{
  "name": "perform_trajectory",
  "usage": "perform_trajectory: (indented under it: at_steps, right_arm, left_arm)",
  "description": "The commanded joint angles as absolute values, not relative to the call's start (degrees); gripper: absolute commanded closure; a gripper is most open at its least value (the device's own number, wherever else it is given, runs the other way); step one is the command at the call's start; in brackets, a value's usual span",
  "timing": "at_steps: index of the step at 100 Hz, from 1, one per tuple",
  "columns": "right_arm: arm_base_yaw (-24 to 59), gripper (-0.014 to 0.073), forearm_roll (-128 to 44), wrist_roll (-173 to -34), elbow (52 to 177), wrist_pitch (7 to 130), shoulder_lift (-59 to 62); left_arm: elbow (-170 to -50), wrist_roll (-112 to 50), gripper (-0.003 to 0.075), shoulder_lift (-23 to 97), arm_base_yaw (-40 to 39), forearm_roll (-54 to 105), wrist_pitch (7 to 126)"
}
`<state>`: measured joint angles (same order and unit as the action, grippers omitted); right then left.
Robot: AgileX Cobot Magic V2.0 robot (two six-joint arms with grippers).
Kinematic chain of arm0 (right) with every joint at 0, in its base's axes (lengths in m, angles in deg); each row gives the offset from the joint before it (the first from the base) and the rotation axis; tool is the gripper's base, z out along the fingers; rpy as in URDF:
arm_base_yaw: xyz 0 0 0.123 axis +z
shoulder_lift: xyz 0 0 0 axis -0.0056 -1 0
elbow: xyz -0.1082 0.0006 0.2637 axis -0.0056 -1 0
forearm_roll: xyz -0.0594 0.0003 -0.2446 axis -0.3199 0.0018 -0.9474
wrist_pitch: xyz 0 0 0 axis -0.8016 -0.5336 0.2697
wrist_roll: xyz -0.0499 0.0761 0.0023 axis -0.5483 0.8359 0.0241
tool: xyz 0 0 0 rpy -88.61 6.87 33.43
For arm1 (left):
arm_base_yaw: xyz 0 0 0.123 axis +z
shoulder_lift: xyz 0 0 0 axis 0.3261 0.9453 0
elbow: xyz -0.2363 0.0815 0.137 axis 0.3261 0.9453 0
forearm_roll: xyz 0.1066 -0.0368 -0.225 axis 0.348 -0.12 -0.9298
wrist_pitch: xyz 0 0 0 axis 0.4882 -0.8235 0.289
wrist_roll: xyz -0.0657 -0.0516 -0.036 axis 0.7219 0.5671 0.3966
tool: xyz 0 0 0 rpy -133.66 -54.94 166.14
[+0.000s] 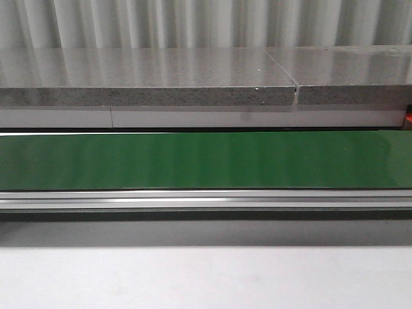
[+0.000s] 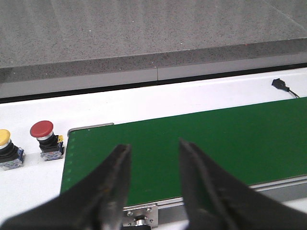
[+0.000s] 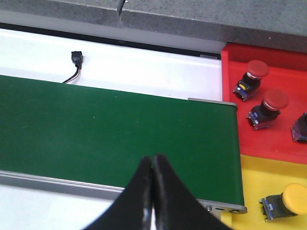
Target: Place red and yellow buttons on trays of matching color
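In the left wrist view my left gripper (image 2: 153, 148) is open and empty above the near edge of the green conveyor belt (image 2: 192, 143). A red button (image 2: 43, 136) and a yellow button (image 2: 5, 146) stand on the white surface beyond the belt's end. In the right wrist view my right gripper (image 3: 152, 160) is shut and empty over the belt (image 3: 120, 129). The red tray (image 3: 268, 96) holds two red buttons (image 3: 253, 74) (image 3: 271, 106) and a dark part at the frame edge. The yellow tray (image 3: 268, 182) holds a yellow button (image 3: 288, 201). Neither gripper shows in the front view.
A grey stone ledge (image 1: 148, 84) runs behind the belt (image 1: 206, 161). A small black connector with a cable (image 3: 76, 60) lies on the white surface behind the belt; it also shows in the left wrist view (image 2: 280, 85). A white table (image 1: 206, 277) lies in front.
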<state>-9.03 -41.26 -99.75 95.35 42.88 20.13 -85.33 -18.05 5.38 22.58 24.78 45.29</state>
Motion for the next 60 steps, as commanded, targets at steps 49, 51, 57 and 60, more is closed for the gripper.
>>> perform_trajectory:
  at_steps: [49,51,57,60]
  right_arm:
    - [-8.9,0.0662,-40.94,-100.26,96.76,46.85,20.39]
    - [-8.9,0.0662,-40.94,-100.26,96.76,46.85,20.39]
    - [-8.9,0.0662,-40.94,-100.26,96.76,46.85,20.39]
    - [-8.9,0.0662,-40.94,-100.26,96.76,46.85,20.39]
  left_arm:
    - [-90.4,-7.4,0.0081,10.49,24.63,25.6,53.51]
    - [-91.08,-6.66,0.0081,11.51,25.06,25.72,53.51]
    - [-92.98,-4.97,0.0081,14.96,26.39,25.72,53.51]
    - [-94.2,-4.12,0.0081,16.62,27.11,25.72,53.51]
